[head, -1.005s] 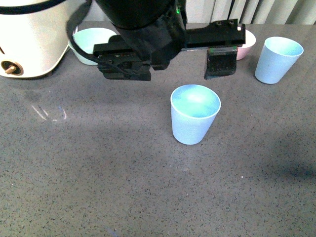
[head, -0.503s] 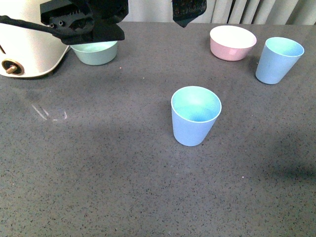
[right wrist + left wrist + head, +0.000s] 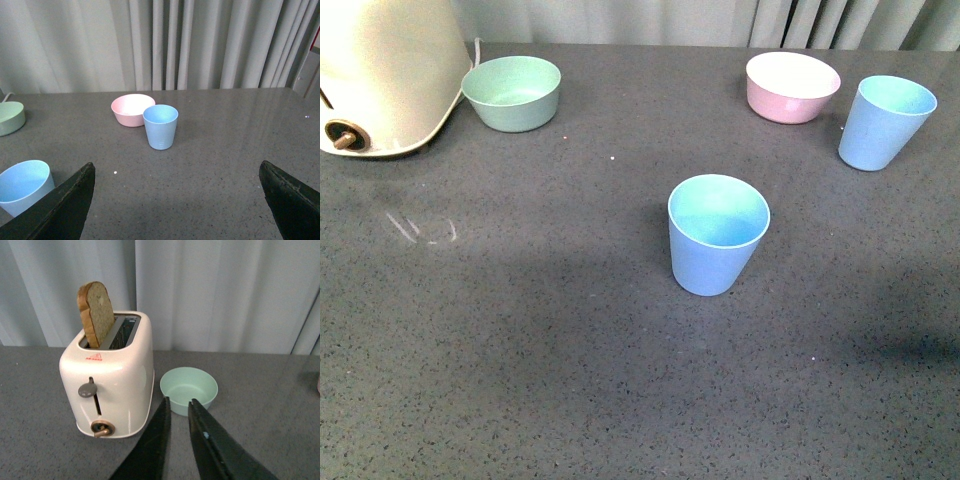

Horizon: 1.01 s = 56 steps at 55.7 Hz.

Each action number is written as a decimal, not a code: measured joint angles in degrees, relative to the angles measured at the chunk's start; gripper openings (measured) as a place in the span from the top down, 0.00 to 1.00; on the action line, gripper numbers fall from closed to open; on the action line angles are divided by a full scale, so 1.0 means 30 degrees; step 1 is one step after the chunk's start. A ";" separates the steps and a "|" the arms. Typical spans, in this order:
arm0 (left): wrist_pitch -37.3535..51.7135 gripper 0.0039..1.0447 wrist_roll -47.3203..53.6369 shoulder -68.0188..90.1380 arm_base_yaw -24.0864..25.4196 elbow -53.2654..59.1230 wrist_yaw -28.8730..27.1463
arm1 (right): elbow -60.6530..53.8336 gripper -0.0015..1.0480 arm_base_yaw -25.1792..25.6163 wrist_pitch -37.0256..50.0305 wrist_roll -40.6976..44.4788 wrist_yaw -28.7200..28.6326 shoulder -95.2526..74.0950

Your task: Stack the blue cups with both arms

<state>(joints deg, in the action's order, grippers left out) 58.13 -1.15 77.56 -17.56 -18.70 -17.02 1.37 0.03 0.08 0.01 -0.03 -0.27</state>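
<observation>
1. Front view gives us the layout. One blue cup [image 3: 718,235] stands upright at the centre of the frame on the grey bench [image 3: 520,350]. The second blue cup [image 3: 885,122] stands upright at the upper right, just beside the pink bowl [image 3: 792,86]. The two cups are well apart and both look empty.
2. Neither arm shows in that view. A mint-green bowl [image 3: 512,92] sits at the upper left near a white toaster [image 3: 385,75]; we take neither to be part of the job.
3. Left wrist view shows the left hand [image 3: 179,402] with its fingers only a narrow slit apart and nothing between them. It holds nothing and points toward the toaster and the mint-green bowl. No cup appears in its picture.
4. Right wrist view shows the right hand [image 3: 176,165] spread wide and empty. It faces both cups across the bench and touches neither.
5. On progress, we judge that the left hand has already set one cup at the centre and let go, though no cup is now grasped, lifted or nested.
6. The stacking itself is left. A hand must take hold of the second cup, bring it over the other's mouth, lower it inside and let go.
</observation>
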 joint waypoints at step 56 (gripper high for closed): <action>-0.8080 0.99 0.0189 -1.4258 0.5770 0.5938 0.5668 | 0.0000 0.09 0.0000 0.0000 0.0000 0.0007 0.0000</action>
<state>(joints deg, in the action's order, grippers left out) 33.89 -0.58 34.79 -0.25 -0.89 -0.01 1.37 0.03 0.08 0.01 -0.01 -0.27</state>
